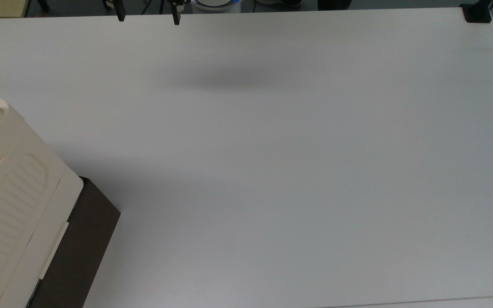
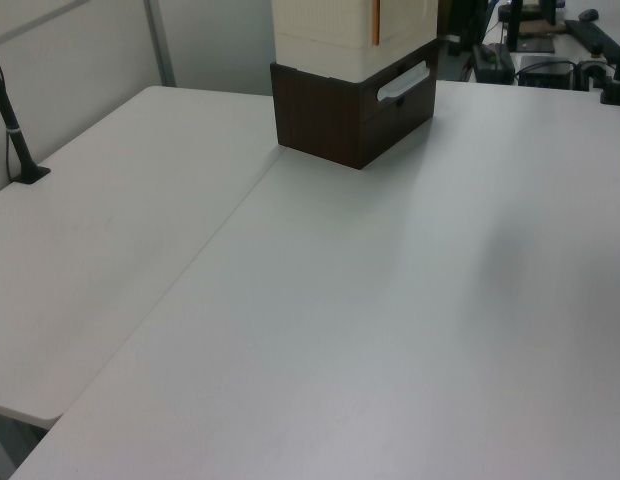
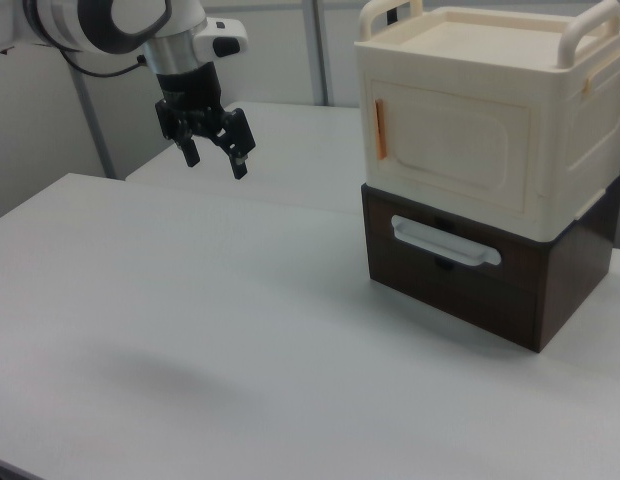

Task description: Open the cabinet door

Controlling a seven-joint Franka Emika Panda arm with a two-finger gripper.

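Fingers: we see both black fingers (image 3: 239,160) spread apart, holding nothing, tips pointing down.
Gripper: we find the gripper (image 3: 215,160) hanging in the air above the table (image 3: 190,340), well apart from the cabinet; in the top view its fingertips poke in at the upper edge (image 1: 148,15).
Arm: we see the white arm (image 3: 110,25) reaching in from the right view's upper left.
Cabinet: we see the cabinet (image 3: 480,130) at the right view's right, standing on a dark brown drawer box (image 3: 470,290); its door is closed, with an orange strip handle (image 3: 381,130) upright along the door's left edge.
Drawer handle: we see a pale handle (image 3: 445,243) across the brown front.
Top view: we find the cabinet (image 1: 11,205) at the lower left corner.
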